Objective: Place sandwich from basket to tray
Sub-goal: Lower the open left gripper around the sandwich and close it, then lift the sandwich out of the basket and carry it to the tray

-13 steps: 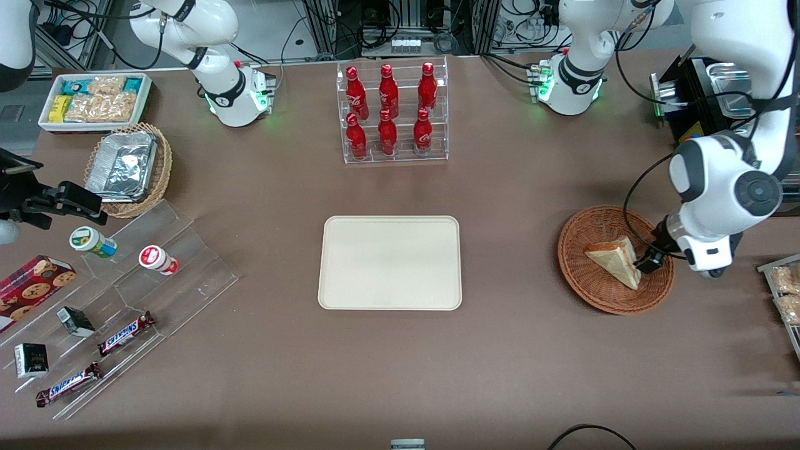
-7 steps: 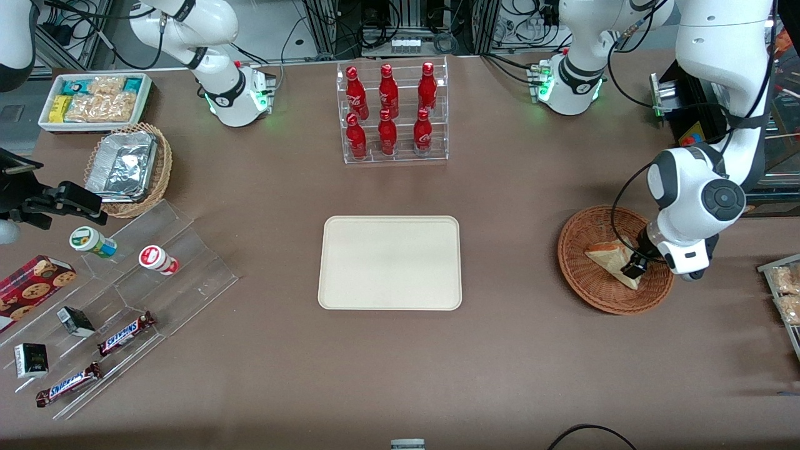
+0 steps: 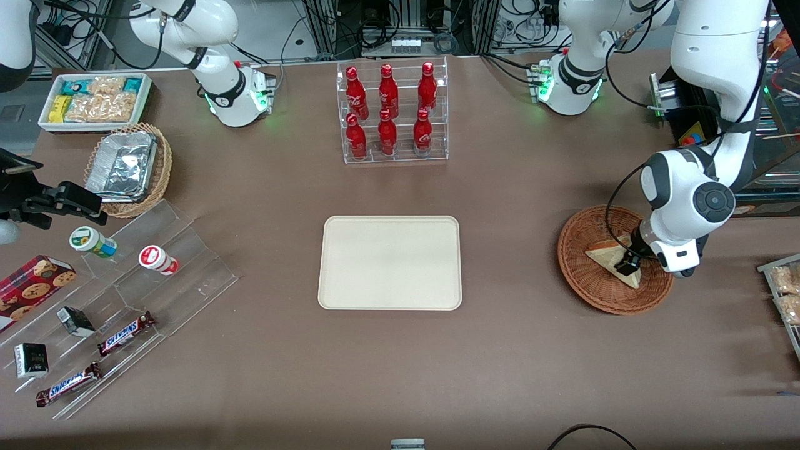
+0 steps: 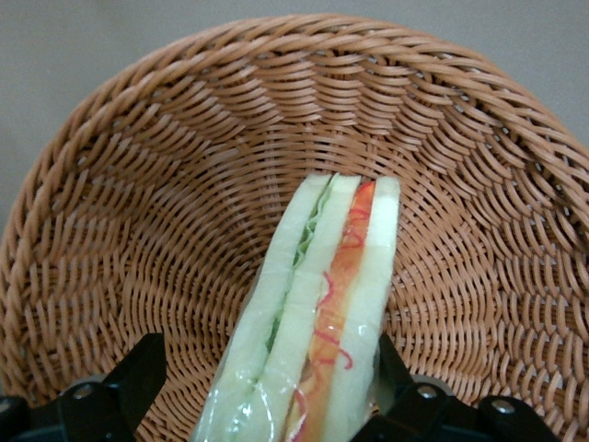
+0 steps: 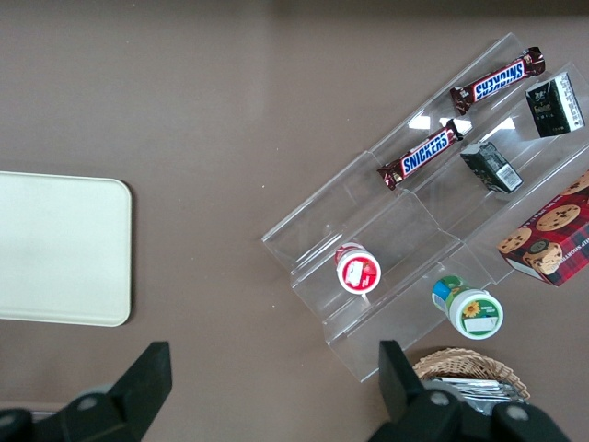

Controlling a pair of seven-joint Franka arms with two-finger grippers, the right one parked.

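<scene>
The cream-coloured tray lies bare at the middle of the table, well apart from the reddish-brown wicker basket, which sits toward the working arm's end. In the basket lies the sandwich, a pale triangular wedge standing on one cut side, its filling edge of green and red layers turned up toward the wrist camera. The left arm's gripper is down inside the basket, over the end of the wedge nearest the working arm's end of the table. In the wrist view the sandwich runs straight out between the two black fingers, its long axis square to the line between them: one finger is close against a bread face, the other stands clear, so the gripper is wide apart and holds nothing yet. By my judgement the fingers need only close across the wedge's thickness, gently, since the bread looks soft.
</scene>
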